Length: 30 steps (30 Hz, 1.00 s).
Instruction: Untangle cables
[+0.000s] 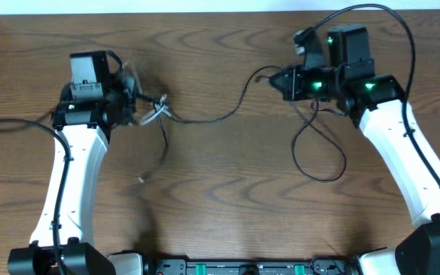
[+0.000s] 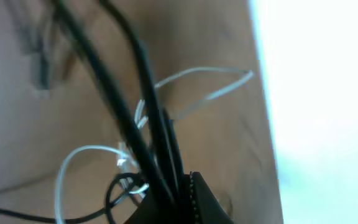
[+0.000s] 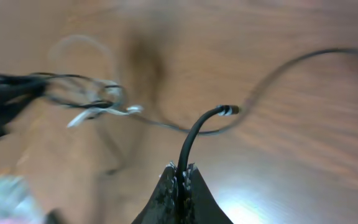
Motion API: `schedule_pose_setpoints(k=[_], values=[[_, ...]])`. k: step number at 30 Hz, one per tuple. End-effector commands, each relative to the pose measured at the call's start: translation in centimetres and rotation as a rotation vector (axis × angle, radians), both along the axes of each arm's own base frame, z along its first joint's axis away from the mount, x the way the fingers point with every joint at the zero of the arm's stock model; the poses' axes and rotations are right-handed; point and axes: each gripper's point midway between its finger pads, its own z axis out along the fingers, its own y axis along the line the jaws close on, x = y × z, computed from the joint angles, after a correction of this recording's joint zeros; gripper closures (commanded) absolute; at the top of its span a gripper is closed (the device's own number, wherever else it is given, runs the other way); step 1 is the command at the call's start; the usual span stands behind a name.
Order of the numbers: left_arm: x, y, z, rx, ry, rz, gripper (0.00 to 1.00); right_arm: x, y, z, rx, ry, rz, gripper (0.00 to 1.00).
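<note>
Cables (image 1: 159, 111) strung between my two end effectors over the bench (image 1: 228, 206)
My left end effector (image 2: 182, 186) is clamped shut on several black strands beside the knot (image 2: 129, 177), where the white cable (image 2: 92, 148) loops. My right end effector (image 3: 182, 173) is pinched closed on a black cable (image 3: 188, 143) just below its plug (image 3: 227, 110). These cords look light, limp and slippery, so I judge holds near plugs or close to the knot are safest. Both wrist views are blurred, so I cannot tell how the strands cross, and my left fingers are mostly cut off
</note>
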Motion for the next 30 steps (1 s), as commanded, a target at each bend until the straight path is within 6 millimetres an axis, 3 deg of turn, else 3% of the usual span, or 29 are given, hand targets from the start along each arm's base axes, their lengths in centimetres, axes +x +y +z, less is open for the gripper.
schedule_pose_setpoints(k=[1,2,3,4,7,18,25,30], values=[[1.7,-5.3,4.4,0.065,-0.267,-0.502,0.93,1.6,-2.4,-0.9,-0.142,-0.07,-0.067,0.78],[1.9,-6.5,5.8,0.071,-0.345,-0.591,0.93,1.6,-2.4,-0.9,-0.147,-0.076,-0.06,0.68],[2.0,-7.7,7.5,0.073,-0.44,-0.685,0.93,1.6,-2.4,-0.9,-0.151,-0.081,-0.055,0.45],[1.9,-8.4,8.6,0.072,-0.496,-0.732,0.93,1.6,-2.4,-0.9,-0.151,-0.082,-0.055,0.35],[1.5,-9.8,10.8,0.044,-0.595,-0.806,0.92,1.6,-2.4,-0.8,-0.15,-0.084,-0.054,0.23],[-2.6,-13.6,13.3,-0.062,-0.754,-1.109,0.93,1.0,0.7,1.5,-0.01,-0.144,0.079,0.2],[-3.6,-13.6,11.2,0.039,-0.75,-1.216,0.93,-0.3,3.1,1.6,-0.005,-0.156,0.15,0.22],[-2.8,-13.1,9.0,0.047,-0.672,-1.191,0.93,-1.5,5.0,1.6,-0.007,-0.165,0.206,0.22]])
